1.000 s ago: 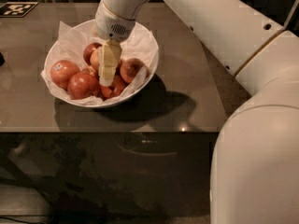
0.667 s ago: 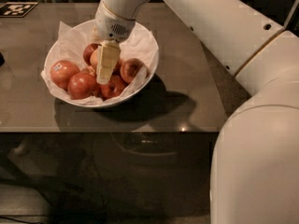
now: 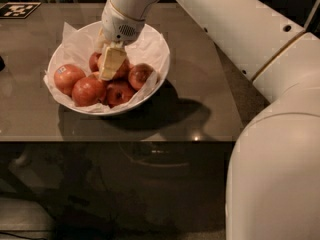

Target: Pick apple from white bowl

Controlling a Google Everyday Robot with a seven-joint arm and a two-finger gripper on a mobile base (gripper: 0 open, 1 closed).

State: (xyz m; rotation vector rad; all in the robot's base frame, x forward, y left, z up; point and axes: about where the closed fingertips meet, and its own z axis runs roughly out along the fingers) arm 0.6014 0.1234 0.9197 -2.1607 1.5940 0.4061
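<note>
- Well off the white bowl's (image 3: 150, 98) left rim, in the far corner of the counter (image 3: 210, 94), lies a black-and-white marker tag (image 3: 17, 9).
- Inside the white bowl at its left side sits a stickered apple (image 3: 67, 78). A darker red apple (image 3: 89, 90) is just beside it toward the middle. Neither is my target.
- My gripper (image 3: 111, 63) is down in the middle of the white bowl, among the fruit. I cannot tell whether it is clenched on anything or released.
- The apple (image 3: 122, 70) I want is also in the middle of the white bowl, right against my gripper's left side. It is mostly hidden behind the gripper, and only an orange sliver shows.
- Against a second ago, little else has changed. My gripper has stayed over the same spot in the white bowl, perhaps a shade higher, and the other fruit has not shifted.
- I judge the pick is still at the grasp, with no real lift out of the white bowl yet.
- At the white bowl's right side rests a right-hand red apple (image 3: 140, 75), and crumpled paper (image 3: 150, 46) lines the wall behind it.
- My arm (image 3: 225, 19) reaches in from beyond the white bowl's right rim.
</note>
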